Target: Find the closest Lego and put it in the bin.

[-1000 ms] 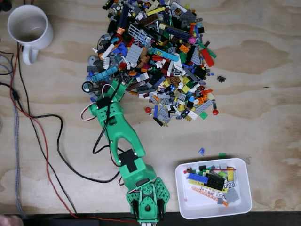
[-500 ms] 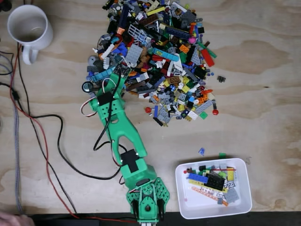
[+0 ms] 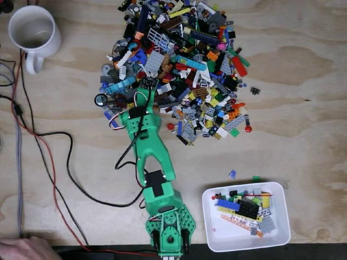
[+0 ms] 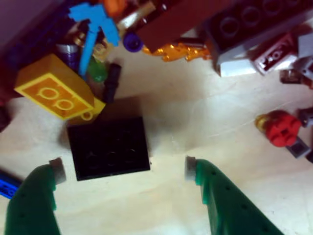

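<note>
Plywood table under me. Big Lego pile spread across the upper middle of the fixed view. My green arm reaches up from the bottom edge to the pile's lower left edge. White bin at lower right, some bricks inside, well apart from the pile. White mug top left. Cables trail on the left. A person's hand at bottom left corner. My hand is released, fingers spread wide, a black plate between the pads, not gripped. Wrist view: black plate flat on the table just inside my left finger, a yellow brick touching its far corner, red round piece off right.
</note>
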You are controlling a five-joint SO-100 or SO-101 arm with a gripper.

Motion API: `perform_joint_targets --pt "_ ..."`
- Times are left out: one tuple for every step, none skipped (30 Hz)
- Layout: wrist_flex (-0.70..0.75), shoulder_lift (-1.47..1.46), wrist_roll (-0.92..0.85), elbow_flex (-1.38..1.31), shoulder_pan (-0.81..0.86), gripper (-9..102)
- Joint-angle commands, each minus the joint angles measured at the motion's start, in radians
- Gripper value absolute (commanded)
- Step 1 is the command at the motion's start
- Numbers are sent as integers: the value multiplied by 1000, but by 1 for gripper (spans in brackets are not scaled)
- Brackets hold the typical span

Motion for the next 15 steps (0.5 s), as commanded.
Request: perform_joint_targets --pt "-51 43 -29 -9 -20 30" --pt "-69 37 -29 -3 -28 28" --pt "-80 28 -26 -3 -37 27" --pt "-81 18 -26 -3 -46 26" --pt "-87 9 -21 -3 -57 26" --pt "-91 2 -17 -2 -64 25" --pt "-92 -6 -17 -2 -72 24" --pt "-97 -12 -11 -2 -78 23" --pt "-100 -14 -6 3 -80 22" --pt "-107 -14 -5 12 -84 22" --pt "-115 -14 0 21 -87 22" --pt "-120 -14 2 28 -91 23" --pt "-123 -14 0 32 -91 22" --pt "-129 -14 2 34 -91 21" --pt "-130 -14 3 34 -91 19"
